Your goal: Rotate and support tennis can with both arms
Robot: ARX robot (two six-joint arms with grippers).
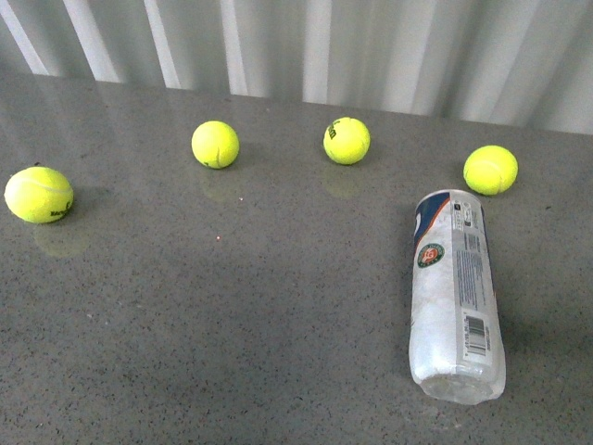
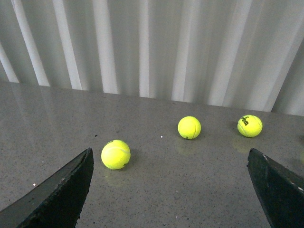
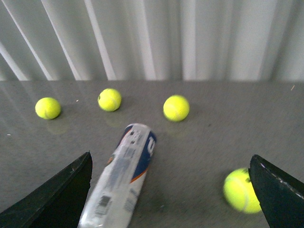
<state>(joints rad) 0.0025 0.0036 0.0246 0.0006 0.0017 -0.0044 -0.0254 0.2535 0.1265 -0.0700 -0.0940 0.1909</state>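
Tennis can [image 1: 456, 297] lies sideways; left tool [image 2: 169, 159] and right tool [image 3: 171, 159] gape

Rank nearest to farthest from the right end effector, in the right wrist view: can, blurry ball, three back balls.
1. Can, between the fingers of the right end effector.
2. Blurry ball, beside one finger.
3. Three back balls, by the wall; too close to separate.

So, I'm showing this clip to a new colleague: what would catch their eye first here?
The tennis can lies on its side on the right of the grey table, touching nothing. Four yellow-green tennis balls are strung across the far side, the rightmost just beyond the can's far end. The left gripper and right gripper are open, holding nothing.
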